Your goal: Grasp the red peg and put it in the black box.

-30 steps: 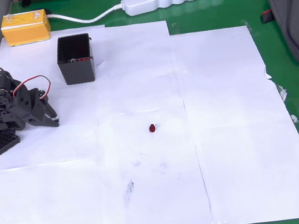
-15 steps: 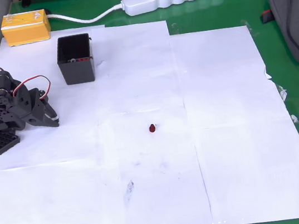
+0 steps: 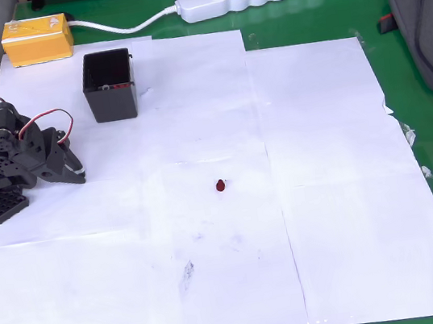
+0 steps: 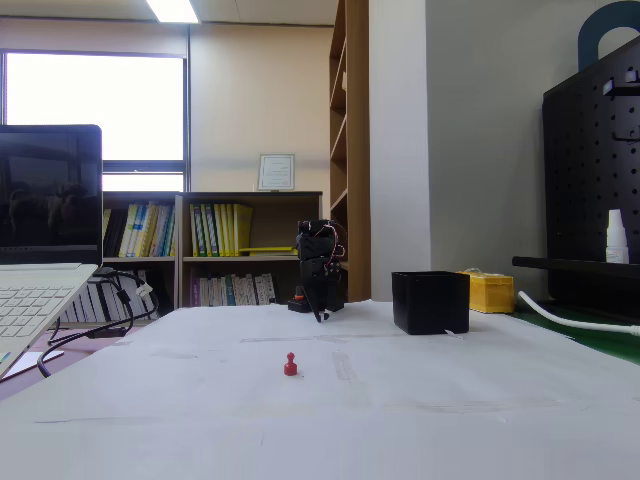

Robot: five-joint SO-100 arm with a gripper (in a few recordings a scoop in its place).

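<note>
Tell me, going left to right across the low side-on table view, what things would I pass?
Laptop → red peg → folded robot arm, its pincer pointing down → black box → yellow block → white cable.

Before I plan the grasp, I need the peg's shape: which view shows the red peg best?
The fixed view: the red peg stands upright in profile, round head over a wider base. The overhead view shows it as a small teardrop spot on the paper.
</note>
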